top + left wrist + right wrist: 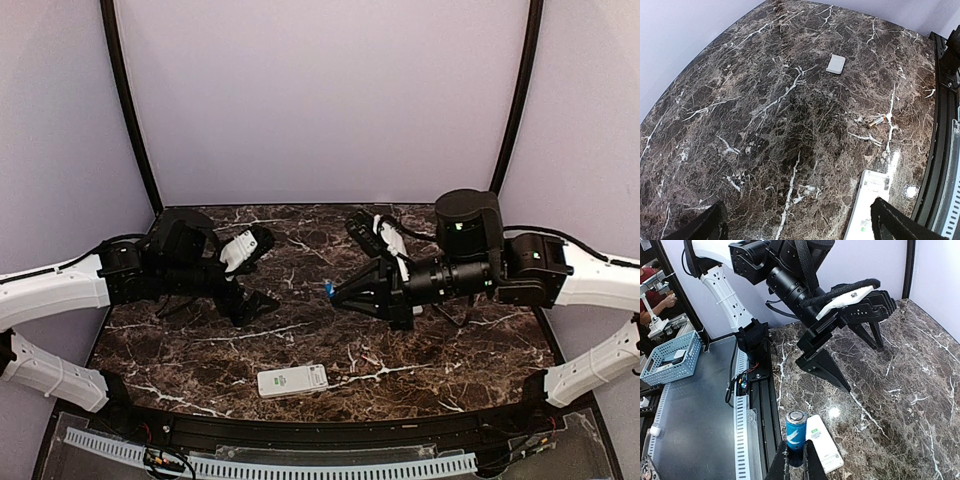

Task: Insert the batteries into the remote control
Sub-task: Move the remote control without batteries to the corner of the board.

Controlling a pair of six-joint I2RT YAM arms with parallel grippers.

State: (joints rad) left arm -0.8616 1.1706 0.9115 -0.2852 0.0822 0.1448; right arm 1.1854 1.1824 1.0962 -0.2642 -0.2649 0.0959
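Note:
The remote control (292,380) lies flat, white side with green markings up, near the table's front edge. It also shows in the left wrist view (866,207) and the right wrist view (826,444). My right gripper (334,290) is shut on a blue battery (795,429), held upright above the table over the remote's near side; its blue tip shows in the top view (328,288). My left gripper (272,268) is open and empty, raised left of the right gripper; it also shows in the right wrist view (865,369). A small slim cylinder (876,121), perhaps a second battery, lies on the marble.
A thin white cover plate (836,64) lies on the marble away from the remote. A black rail (757,405) and a white slotted cable duct (280,465) run along the table's near edge. A blue basket (670,357) stands off the table. Curtain walls enclose the back and sides.

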